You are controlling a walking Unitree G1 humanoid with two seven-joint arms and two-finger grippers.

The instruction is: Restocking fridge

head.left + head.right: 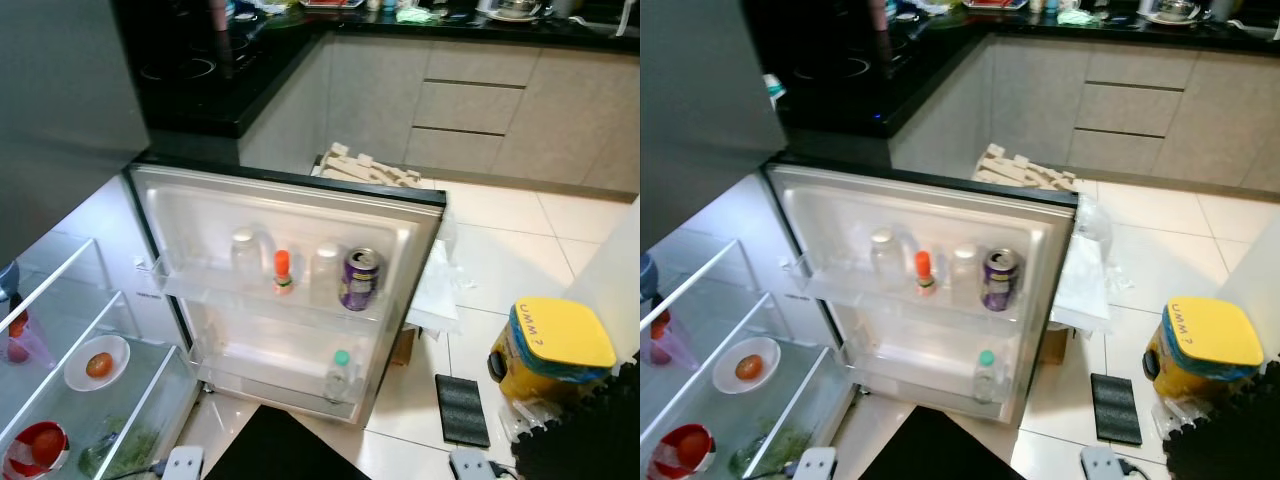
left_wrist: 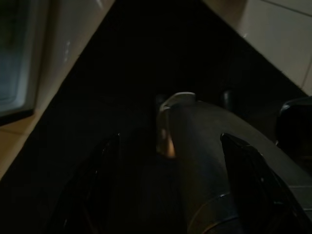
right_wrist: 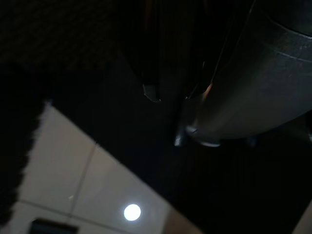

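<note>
The fridge door [image 1: 290, 215] stands wide open in front of me. Its upper door shelf [image 1: 200, 288] carries two clear bottles [image 1: 246, 255], a small orange-capped bottle [image 1: 283, 272] and a purple can [image 1: 359, 279]. A green-capped bottle [image 1: 340, 375] stands on the lower door shelf. At my left, the fridge's glass shelves hold a white plate [image 1: 80, 378] with an orange fruit and a red bowl [image 1: 36, 447]. My left gripper [image 2: 170, 165] hangs open in the dark beside a grey limb. My right gripper [image 3: 170, 95] hangs idle over the tiled floor.
A yellow-lidded tub [image 1: 548, 350] and a black mat [image 1: 462, 408] lie on the white tiles at my right. A white bag [image 1: 435, 285] sits behind the door's edge. Beyond the door are a black counter [image 1: 200, 80] and grey cabinets [image 1: 470, 100].
</note>
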